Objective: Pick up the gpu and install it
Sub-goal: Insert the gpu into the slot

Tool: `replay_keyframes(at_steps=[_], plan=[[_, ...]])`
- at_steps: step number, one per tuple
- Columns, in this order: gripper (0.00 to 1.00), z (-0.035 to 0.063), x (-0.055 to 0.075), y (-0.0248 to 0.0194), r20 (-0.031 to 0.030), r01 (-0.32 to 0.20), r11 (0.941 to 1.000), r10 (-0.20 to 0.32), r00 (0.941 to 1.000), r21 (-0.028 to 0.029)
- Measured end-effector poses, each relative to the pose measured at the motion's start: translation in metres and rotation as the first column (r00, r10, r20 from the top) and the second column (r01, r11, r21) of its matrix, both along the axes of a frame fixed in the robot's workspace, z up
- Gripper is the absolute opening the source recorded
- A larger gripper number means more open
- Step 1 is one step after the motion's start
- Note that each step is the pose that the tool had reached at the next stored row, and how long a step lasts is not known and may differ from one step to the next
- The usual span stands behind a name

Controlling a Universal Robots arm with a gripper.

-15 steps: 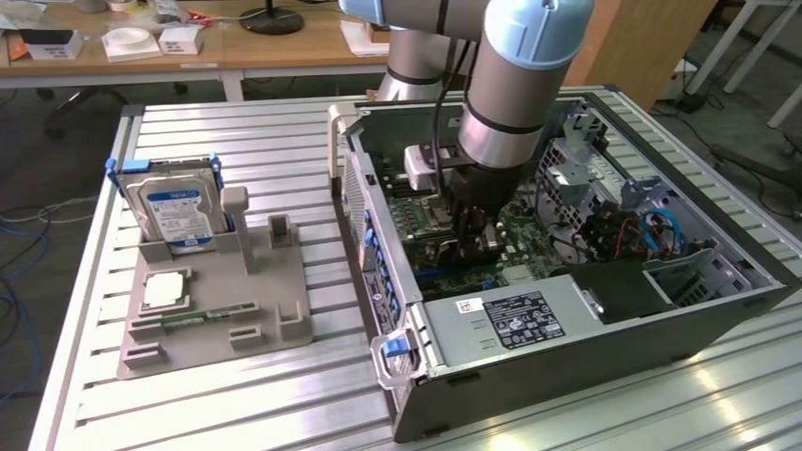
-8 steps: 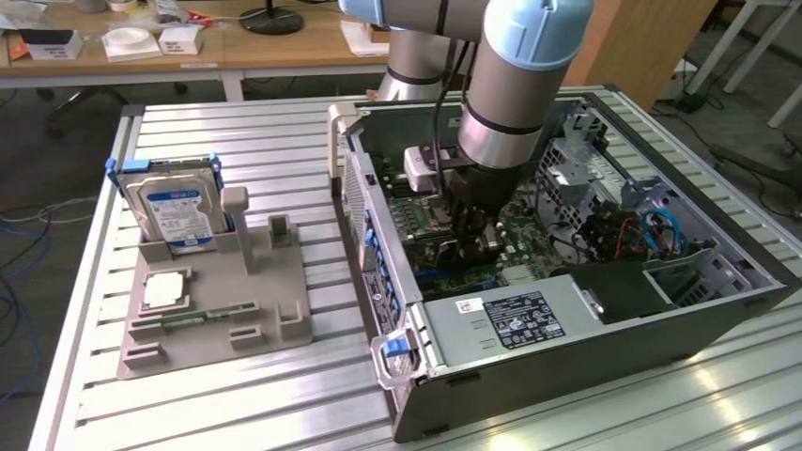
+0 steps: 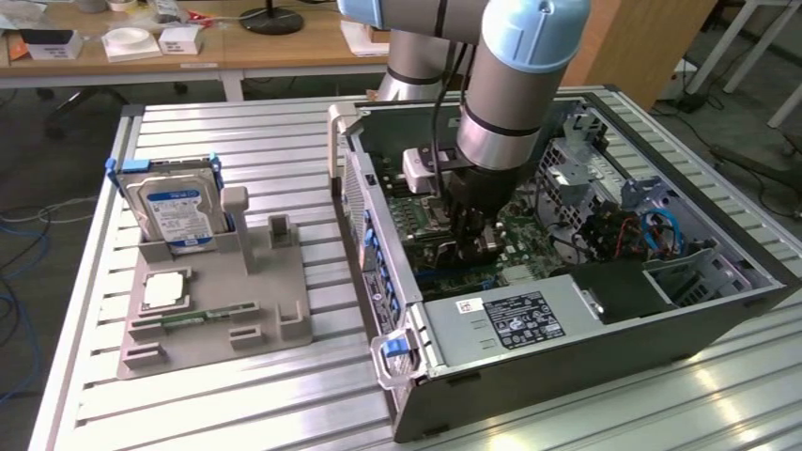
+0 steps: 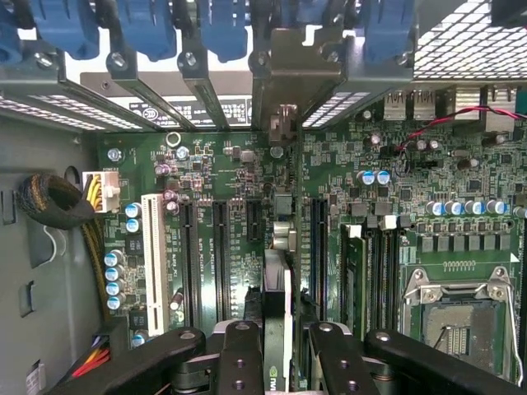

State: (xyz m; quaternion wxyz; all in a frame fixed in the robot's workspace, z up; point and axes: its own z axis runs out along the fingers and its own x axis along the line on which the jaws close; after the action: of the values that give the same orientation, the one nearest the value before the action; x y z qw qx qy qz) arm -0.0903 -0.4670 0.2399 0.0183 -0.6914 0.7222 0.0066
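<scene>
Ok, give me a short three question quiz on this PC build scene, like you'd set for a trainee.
1. True or false: the gripper is down inside the open computer case, above the motherboard.
2. What is clamped edge-on between the gripper's fingers? A) hard drive B) gpu C) memory stick
3. Fill in: the hard drive with the blue-white label stands upright in the grey ____ on the exterior view's left.

Key: 1 true. 2 B, the gpu, its metal bracket up by the rear expansion slots. 3 holder.
</scene>
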Motion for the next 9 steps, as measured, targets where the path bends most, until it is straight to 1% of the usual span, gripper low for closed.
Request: replay_keyframes(at_steps=[5,9], plan=[[0.27,0.0014,0.0,0.0003,0.0009,0.0,1.0,0.0,1.0,0.0021],[0.27,0.0029,0.0,0.0001,0.0004,0.0,1.0,0.0,1.0,0.0007]])
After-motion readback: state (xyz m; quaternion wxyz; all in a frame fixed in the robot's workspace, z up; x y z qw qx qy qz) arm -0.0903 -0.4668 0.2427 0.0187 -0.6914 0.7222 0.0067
